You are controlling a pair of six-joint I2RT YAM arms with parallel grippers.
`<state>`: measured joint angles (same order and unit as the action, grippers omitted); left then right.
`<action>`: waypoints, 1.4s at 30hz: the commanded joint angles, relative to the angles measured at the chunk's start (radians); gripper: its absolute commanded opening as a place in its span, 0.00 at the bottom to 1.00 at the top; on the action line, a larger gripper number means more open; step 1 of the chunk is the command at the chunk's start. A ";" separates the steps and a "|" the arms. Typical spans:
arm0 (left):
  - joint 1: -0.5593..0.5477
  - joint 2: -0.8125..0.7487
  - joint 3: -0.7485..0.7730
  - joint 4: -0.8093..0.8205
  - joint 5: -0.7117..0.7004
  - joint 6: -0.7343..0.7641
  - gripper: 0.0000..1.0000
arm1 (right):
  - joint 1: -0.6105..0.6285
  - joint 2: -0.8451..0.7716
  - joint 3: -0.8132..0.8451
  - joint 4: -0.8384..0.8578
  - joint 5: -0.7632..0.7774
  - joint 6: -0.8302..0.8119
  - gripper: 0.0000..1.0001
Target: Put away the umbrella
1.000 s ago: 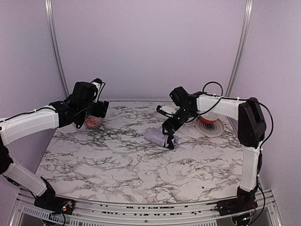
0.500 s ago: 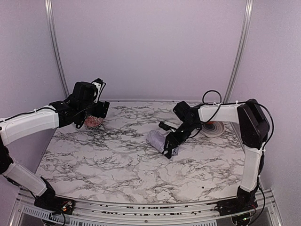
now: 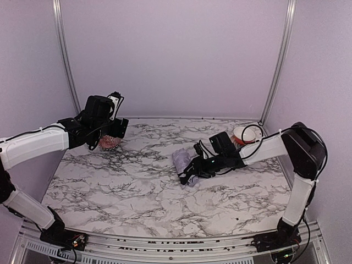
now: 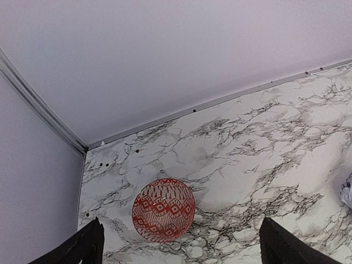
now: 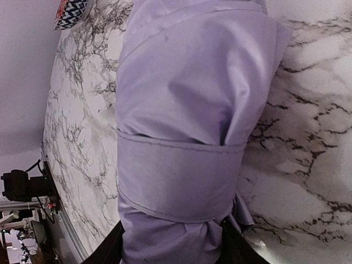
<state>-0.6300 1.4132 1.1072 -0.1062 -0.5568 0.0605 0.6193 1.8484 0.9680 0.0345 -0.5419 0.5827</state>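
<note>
The umbrella (image 3: 183, 160) lies folded on the marble table as a pale lavender bundle with a strap wrapped round it. My right gripper (image 3: 188, 175) comes at it low from the right. In the right wrist view the umbrella (image 5: 181, 126) fills the frame, and both black fingers (image 5: 113, 248) press into the fabric at its near end, so the right gripper (image 5: 173, 250) is shut on it. No shaft or handle shows. My left gripper (image 3: 114, 132) hovers at the back left, wide open and holding nothing (image 4: 184, 250).
A red patterned bowl (image 4: 163, 210) sits under the left gripper near the back left corner (image 3: 109, 142). A red and white bowl (image 3: 241, 135) stands at the back right, behind the right forearm. Walls close the table's back and sides.
The right arm dropped lower and swung toward the front, and its jaws closed on the umbrella's near end, turning the bundle a good way. The left arm stayed still.
</note>
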 commanded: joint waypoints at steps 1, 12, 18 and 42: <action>0.000 -0.026 -0.007 0.011 0.006 0.002 0.99 | 0.011 0.082 0.027 0.197 0.033 0.169 0.50; 0.000 -0.022 -0.010 0.011 0.003 0.007 0.99 | -0.002 -0.042 0.085 0.068 0.140 0.027 0.93; 0.000 -0.022 -0.009 0.011 0.005 0.008 0.99 | -0.052 -0.163 0.144 -0.045 0.229 -0.129 1.00; 0.088 -0.043 -0.104 0.169 -0.227 -0.108 0.99 | -0.474 -0.898 -0.543 0.385 1.162 -0.243 1.00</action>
<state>-0.6144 1.4113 1.0534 -0.0380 -0.6903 0.0326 0.1501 0.9768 0.5335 0.2440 0.4313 0.3393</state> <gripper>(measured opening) 0.993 0.997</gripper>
